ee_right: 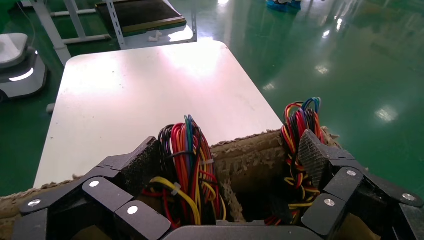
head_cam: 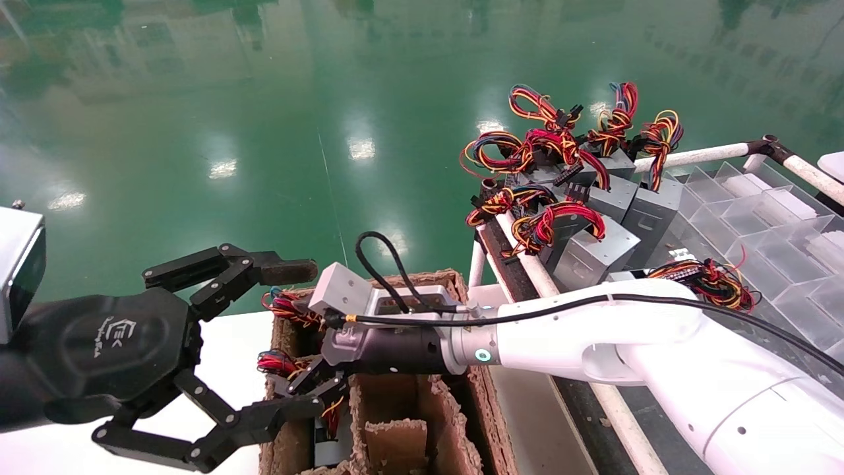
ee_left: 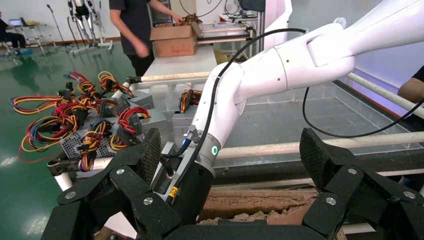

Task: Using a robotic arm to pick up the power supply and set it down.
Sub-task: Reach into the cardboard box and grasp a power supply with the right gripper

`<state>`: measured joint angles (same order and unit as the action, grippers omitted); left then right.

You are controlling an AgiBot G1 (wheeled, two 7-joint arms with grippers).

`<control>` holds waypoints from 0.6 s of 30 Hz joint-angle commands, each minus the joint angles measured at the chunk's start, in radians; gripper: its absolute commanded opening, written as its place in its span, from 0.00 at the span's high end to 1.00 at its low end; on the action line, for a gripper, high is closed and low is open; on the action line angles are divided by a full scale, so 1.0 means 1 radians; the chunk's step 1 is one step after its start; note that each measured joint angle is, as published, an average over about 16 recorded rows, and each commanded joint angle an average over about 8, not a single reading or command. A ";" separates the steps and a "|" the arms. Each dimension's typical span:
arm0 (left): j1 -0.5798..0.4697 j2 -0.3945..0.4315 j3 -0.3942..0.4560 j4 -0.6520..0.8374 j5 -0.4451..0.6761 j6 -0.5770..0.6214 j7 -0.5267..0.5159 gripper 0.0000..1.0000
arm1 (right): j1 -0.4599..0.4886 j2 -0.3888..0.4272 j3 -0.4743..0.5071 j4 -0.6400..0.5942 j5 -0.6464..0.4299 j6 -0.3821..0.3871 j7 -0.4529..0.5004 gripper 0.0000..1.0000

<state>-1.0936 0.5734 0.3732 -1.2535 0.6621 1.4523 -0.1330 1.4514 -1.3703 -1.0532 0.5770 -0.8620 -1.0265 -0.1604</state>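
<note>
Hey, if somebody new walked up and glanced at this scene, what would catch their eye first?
Probably the heap of grey power supplies on the rack at the robot's right, their red, yellow and orange wire bundles standing out against the glossy green floor. Next, the white right arm stretching across to put the right gripper down into the divided cardboard box among more wires. The open left gripper hovers large in the foreground beside that box.

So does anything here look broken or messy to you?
Yes: the brown pulp-cardboard divider box under the right gripper has torn, ragged walls. Behind it, grey metal power supplies lie tilted in a heap on the rail rack, wire bundles tangled.
</note>
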 commanded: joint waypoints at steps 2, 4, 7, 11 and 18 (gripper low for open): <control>0.000 0.000 0.000 0.000 0.000 0.000 0.000 0.00 | 0.004 0.000 -0.034 0.009 0.027 0.024 -0.001 1.00; 0.000 0.000 0.000 0.000 0.000 0.000 0.000 0.00 | 0.006 0.000 -0.053 0.009 0.044 0.039 -0.004 1.00; 0.000 0.000 0.000 0.000 0.000 0.000 0.000 0.00 | 0.009 0.000 -0.079 0.008 0.069 0.060 -0.009 1.00; 0.000 0.000 0.000 0.000 0.000 0.000 0.000 0.00 | 0.015 0.000 -0.110 0.007 0.102 0.080 -0.018 1.00; 0.000 0.000 0.000 0.000 0.000 0.000 0.000 0.00 | 0.023 0.001 -0.155 0.002 0.158 0.099 -0.036 1.00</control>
<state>-1.0936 0.5734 0.3733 -1.2535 0.6621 1.4523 -0.1330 1.4741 -1.3693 -1.2077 0.5798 -0.7053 -0.9300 -0.1971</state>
